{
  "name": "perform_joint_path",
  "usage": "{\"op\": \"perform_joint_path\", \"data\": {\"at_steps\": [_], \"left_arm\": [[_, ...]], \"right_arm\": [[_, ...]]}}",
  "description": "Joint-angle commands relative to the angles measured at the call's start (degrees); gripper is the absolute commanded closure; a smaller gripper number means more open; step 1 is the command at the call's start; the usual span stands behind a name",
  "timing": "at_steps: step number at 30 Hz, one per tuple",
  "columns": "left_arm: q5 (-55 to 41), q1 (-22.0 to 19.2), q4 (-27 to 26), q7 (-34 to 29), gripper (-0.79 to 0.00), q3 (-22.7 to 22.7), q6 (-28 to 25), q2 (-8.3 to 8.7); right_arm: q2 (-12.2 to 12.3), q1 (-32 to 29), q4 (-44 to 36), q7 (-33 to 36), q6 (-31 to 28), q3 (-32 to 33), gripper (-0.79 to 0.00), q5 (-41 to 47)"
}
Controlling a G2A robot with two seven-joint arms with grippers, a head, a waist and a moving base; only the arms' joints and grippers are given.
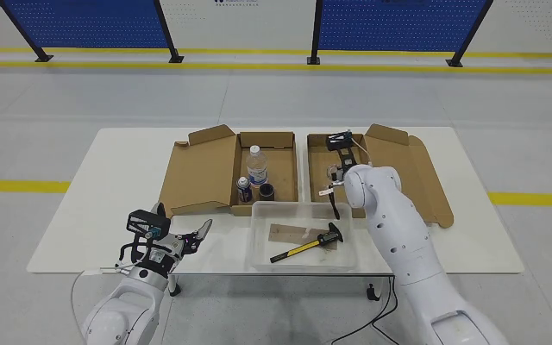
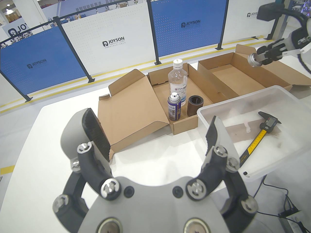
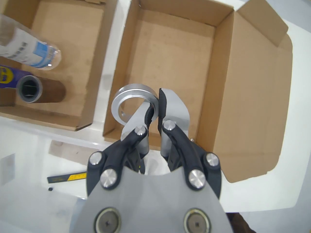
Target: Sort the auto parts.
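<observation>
- Lower left of the top view: left gripper (image 2: 151,117) hangs above the white table (image 1: 112,190), fingers spread wide apart, nothing between them. It sits well apart from the boxes.
- Right of centre: right gripper (image 3: 157,103) is clamped on a silver metal ring (image 3: 134,88). One finger is inside the ring and the other outside, so they pinch its wall.
- The ring is held in the air over the right cardboard box (image 3: 170,49), above the lower left corner of the box floor in the top view. It is not touching the cardboard. The flaps of this box are folded open.
- Centre of frame: left cardboard box (image 1: 276,168), lid flap laid out to its left. Three items stand upright together in its lower left corner:
  - clear plastic bottle (image 1: 256,164) with a white cap
  - blue spray can (image 1: 244,188), just below the bottle
  - dark hollow cylinder (image 1: 266,191), just beside the can
- Lower centre, just below both boxes: clear plastic tray (image 1: 263,250).
- In the tray, a yellow-and-black caliper (image 1: 306,244) lies flat on a slant. A brown strip (image 1: 289,231) lies beside it.
</observation>
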Motion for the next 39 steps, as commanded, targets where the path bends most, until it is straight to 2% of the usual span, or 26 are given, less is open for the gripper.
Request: {"op": "perform_joint_path", "data": {"at_steps": [1, 6, 12, 17, 20, 22, 27, 31, 35, 39], "left_arm": [[0.0, 0.0, 0.0, 0.0, -0.785, 0.0, 0.0, 0.00], [0.0, 0.0, 0.0, 0.0, -0.785, 0.0, 0.0, 0.00], [0.0, 0.0, 0.0, 0.0, -0.785, 0.0, 0.0, 0.00], [0.0, 0.0, 0.0, 0.0, -0.785, 0.0, 0.0, 0.00], [0.0, 0.0, 0.0, 0.0, -0.785, 0.0, 0.0, 0.00], [0.0, 0.0, 0.0, 0.0, -0.785, 0.0, 0.0, 0.00], [0.0, 0.0, 0.0, 0.0, -0.785, 0.0, 0.0, 0.00], [0.0, 0.0, 0.0, 0.0, -0.785, 0.0, 0.0, 0.00], [0.0, 0.0, 0.0, 0.0, -0.785, 0.0, 0.0, 0.00], [0.0, 0.0, 0.0, 0.0, -0.785, 0.0, 0.0, 0.00]], "right_arm": [[0.0, 1.0, 4.5, 0.3, 0.5, -0.4, 0.000, -2.1], [0.3, 1.7, 10.3, 1.0, 1.6, 1.2, 0.000, -3.9], [1.1, 0.3, 11.4, 0.6, 0.4, 3.8, -0.003, -4.6], [1.3, -0.5, 11.0, 0.9, -0.3, 4.5, -0.212, -4.8], [1.3, -0.6, 10.9, 0.9, -0.4, 4.6, -0.292, -4.9], [1.2, -0.6, 10.4, 1.0, -0.7, 4.5, -0.329, -4.9], [1.3, -1.1, 5.8, 0.8, -2.3, 4.9, -0.311, -4.3], [1.7, -2.6, -4.4, 1.8, -8.0, 5.5, -0.296, -3.9], [2.6, -6.0, -17.9, 5.7, -20.2, 6.3, -0.314, -1.3], [3.8, -10.2, -26.7, 12.0, -32.4, 7.8, -0.332, 3.2]]}}
